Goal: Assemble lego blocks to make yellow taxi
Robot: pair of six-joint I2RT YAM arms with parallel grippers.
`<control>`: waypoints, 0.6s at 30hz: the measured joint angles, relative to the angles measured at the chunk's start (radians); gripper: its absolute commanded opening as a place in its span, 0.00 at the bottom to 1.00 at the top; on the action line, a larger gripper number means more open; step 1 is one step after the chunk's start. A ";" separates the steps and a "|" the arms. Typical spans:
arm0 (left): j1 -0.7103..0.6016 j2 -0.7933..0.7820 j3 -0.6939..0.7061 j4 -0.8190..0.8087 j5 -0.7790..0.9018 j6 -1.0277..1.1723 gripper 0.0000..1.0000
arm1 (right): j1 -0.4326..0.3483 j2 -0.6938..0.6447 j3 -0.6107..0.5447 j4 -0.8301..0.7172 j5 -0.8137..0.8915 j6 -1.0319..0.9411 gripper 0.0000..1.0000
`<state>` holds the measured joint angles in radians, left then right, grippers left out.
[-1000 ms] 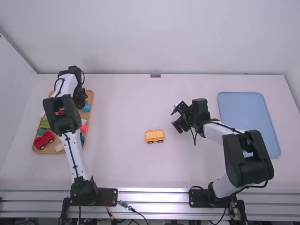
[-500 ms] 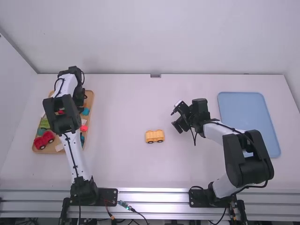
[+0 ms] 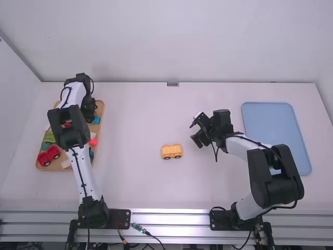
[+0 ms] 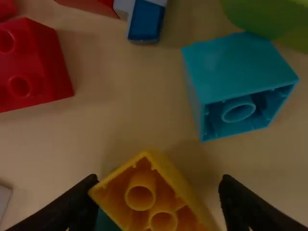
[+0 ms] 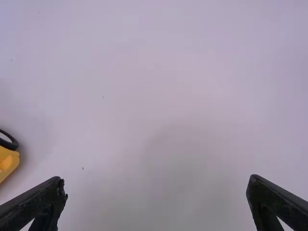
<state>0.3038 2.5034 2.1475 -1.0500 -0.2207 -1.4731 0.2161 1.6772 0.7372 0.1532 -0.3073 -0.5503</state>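
Well, from where I'm standing, the little yellow wheeled base (image 3: pixel 171 151) sits at the dial's centre on the white table (image 3: pixel 135 182). Off at nine o'clock lies the wooden tray (image 3: pixel 98 130), with the left gripper (image 3: pixel 93 112) over its far end, fingers spread either side of a tilted yellow block (image 4: pixel 166 190), perhaps propped on something teal. A cyan brick (image 4: pixel 236 67) is near. At two o'clock, the right gripper (image 3: pixel 193 134) hangs wide apart, grasping nothing; the blue tray (image 3: pixel 268 122) lies at three.
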 measured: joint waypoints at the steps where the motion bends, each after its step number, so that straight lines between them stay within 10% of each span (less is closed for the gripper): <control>1: 0.000 0.000 0.000 0.000 0.001 0.000 0.64 | 0.000 0.000 0.000 0.000 0.000 0.000 0.99; 18: 0.000 0.000 0.000 -0.008 -0.054 0.000 0.46 | 0.000 0.000 0.000 -0.007 0.000 0.002 0.99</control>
<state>0.3038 2.5034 2.1475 -1.0580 -0.2745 -1.4734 0.2161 1.6772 0.7376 0.1459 -0.3073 -0.5484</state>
